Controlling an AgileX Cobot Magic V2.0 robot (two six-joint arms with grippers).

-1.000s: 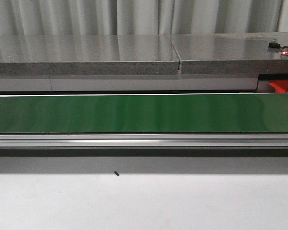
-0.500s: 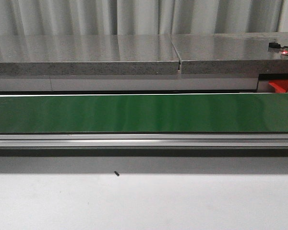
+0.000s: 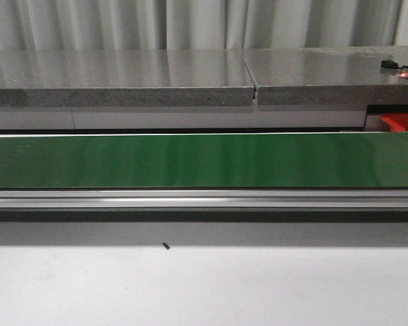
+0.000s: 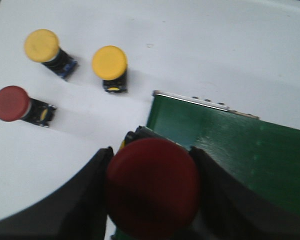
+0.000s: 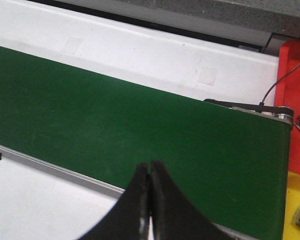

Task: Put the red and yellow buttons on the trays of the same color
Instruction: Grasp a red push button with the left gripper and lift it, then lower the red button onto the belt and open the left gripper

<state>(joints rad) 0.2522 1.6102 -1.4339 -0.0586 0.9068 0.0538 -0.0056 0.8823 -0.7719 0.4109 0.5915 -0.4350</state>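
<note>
My left gripper (image 4: pixel 152 172) is shut on a red button (image 4: pixel 152 187), its round red cap filling the gap between the black fingers, held above the end of the green conveyor belt (image 4: pixel 230 155). On the white table beyond lie two yellow buttons (image 4: pixel 41 46) (image 4: pixel 109 62) and another red button (image 4: pixel 11 103). My right gripper (image 5: pixel 150 172) is shut and empty, above the near edge of the belt (image 5: pixel 115 125). A red tray (image 5: pixel 295 105) and a yellow tray (image 5: pixel 297 210) lie past the belt's end. Neither gripper shows in the front view.
The front view shows the long green belt (image 3: pixel 204 161) with its aluminium rail (image 3: pixel 204 198), a grey stone counter (image 3: pixel 122 78) behind, a corner of the red tray (image 3: pixel 401 122) and a small black speck (image 3: pixel 166 246) on the white table. A black cable (image 5: pixel 270 90) runs over the red tray.
</note>
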